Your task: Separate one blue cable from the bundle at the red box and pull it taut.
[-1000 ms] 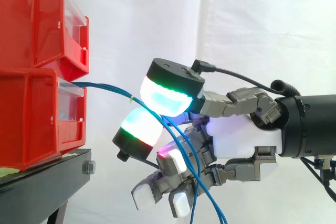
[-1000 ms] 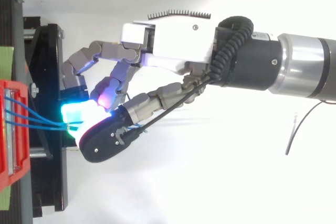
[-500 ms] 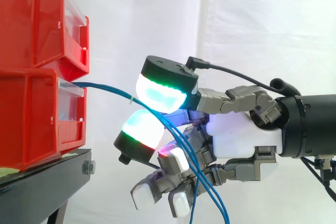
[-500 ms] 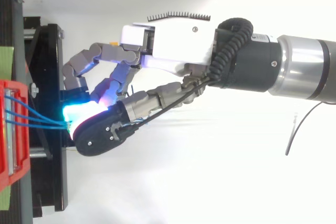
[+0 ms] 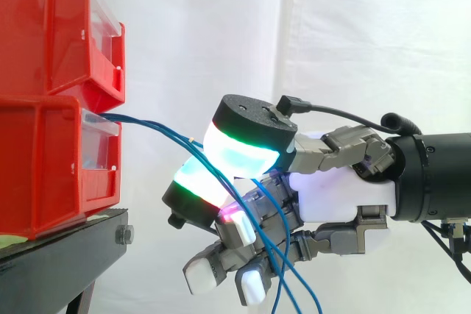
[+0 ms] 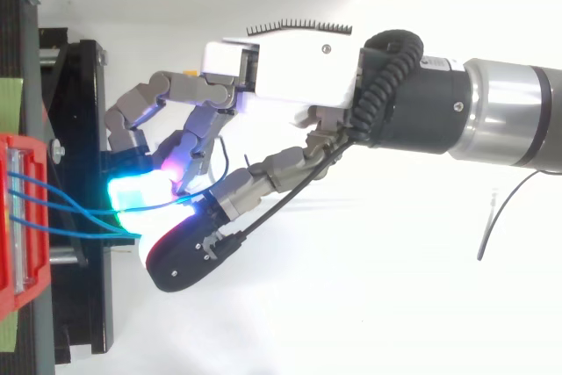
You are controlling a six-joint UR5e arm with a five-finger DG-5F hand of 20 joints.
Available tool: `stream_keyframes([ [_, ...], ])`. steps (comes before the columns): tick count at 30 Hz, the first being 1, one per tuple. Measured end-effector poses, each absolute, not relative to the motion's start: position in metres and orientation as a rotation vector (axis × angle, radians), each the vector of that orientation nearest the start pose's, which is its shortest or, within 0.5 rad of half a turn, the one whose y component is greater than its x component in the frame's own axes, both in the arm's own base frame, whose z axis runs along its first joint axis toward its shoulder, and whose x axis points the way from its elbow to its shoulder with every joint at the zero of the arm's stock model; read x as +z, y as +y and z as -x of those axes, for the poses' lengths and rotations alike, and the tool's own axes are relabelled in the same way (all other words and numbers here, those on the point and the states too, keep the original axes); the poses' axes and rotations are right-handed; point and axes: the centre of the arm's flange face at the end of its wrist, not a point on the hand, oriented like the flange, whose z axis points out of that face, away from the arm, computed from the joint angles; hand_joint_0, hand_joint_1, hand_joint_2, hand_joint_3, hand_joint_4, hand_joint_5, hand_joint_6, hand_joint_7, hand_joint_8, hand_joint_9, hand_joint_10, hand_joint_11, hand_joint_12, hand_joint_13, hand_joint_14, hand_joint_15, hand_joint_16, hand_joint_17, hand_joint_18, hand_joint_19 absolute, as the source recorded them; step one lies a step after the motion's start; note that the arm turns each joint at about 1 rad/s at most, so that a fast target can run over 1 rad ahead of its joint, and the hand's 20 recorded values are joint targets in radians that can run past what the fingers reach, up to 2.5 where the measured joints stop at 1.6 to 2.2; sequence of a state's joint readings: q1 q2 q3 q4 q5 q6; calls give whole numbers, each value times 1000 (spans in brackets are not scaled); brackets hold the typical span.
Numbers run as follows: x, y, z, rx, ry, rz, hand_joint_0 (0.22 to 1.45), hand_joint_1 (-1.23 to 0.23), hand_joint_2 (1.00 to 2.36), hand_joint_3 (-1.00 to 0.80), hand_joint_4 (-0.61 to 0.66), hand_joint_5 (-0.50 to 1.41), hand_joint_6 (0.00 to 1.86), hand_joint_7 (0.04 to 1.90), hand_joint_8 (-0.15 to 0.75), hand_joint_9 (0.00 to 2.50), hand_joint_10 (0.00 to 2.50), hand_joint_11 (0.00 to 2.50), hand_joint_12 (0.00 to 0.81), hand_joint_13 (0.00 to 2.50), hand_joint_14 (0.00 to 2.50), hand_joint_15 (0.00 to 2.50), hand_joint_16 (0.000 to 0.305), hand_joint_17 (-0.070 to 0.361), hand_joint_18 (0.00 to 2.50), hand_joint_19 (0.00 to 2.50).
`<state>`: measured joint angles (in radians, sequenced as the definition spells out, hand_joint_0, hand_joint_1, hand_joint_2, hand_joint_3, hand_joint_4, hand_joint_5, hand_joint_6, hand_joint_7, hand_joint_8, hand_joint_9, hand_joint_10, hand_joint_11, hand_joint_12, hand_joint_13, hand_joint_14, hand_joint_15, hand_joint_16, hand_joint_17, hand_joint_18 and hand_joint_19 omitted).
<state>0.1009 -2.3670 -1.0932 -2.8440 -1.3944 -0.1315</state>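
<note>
1. Nearest the side camera, the blue cables leave the front of the red box and slope down to the right. They then drop in loose loops across the lower fingers of the robot hand and off the bottom of the view. They are thin and limp, and none of them is stretched.

2. The robot hand is curled. Its two large glowing pads are closed together on the cables a little way out from the box, with the other fingers bent underneath. From above, three strands fan out of the box and meet at the pads, and one appears to run on alone between them toward the palm. Whether the pinch holds that single strand or more than one cannot be told.

3. The step in hand looks like the singling-out. The grip is made at the bundle, but the slack shows the pull has not been done. The next move calls for keeping one strand between the pads, letting the others slip free, and then drawing the arm away from the box until that strand straightens.

4. Farther back, the red box is the lower of two stacked bins on the black stand at the left edge, near the hand but apart from it.

5. Behind everything hangs the white curtain.
</note>
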Motion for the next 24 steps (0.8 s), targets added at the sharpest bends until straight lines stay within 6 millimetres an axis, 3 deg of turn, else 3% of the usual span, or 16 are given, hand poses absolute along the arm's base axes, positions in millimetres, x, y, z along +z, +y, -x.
stream_keyframes([
  [6,235,-71,-784,1045,1235,-1162,706,-856,1000,-500,-9,-139,902,1320,327,1164,27,873,366,831,18,409,46,104,871,638],
  [13,235,-69,-784,1044,1234,-1162,606,-687,1000,-500,51,-128,877,1189,327,1187,25,849,372,841,17,426,47,107,881,670],
  [24,235,-69,-784,1045,1233,-1161,618,-589,1005,-458,62,-116,830,1209,326,1204,23,823,381,838,18,429,48,109,877,701],
])
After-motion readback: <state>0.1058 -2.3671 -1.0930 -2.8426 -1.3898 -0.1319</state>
